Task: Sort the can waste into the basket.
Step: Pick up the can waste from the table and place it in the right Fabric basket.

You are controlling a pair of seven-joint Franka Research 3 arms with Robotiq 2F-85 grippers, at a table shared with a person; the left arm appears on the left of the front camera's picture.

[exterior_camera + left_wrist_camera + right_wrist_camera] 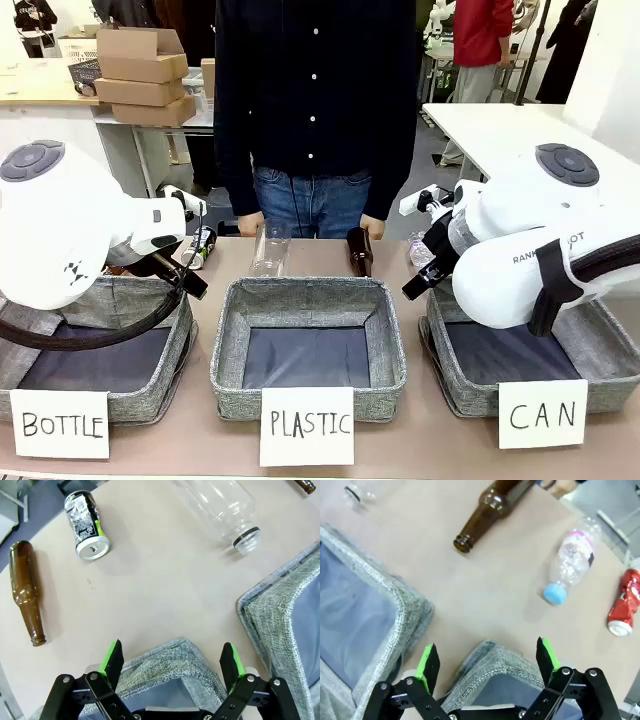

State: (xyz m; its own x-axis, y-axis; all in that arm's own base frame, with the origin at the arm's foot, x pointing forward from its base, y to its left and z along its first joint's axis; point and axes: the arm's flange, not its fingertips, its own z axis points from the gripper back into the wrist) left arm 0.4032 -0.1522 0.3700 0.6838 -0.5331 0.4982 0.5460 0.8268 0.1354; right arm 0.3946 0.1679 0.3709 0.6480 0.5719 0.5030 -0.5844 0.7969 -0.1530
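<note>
- The red can lies crumpled on its side on the surface, at the right edge of the right wrist view.
- The black-and-silver can lies on its side at upper left of the left wrist view, near a brown bottle.
- The CAN basket sits at lower right of the front view, behind its card.
- The right jaws stand spread wide, gripping nothing, above that basket's corner.
- The left jaws are spread likewise, over a corner of the BOTTLE basket.
- A blue-capped bottle lies between the red can and a second brown bottle.
- The PLASTIC basket sits centre front; a person stands behind it.
</note>
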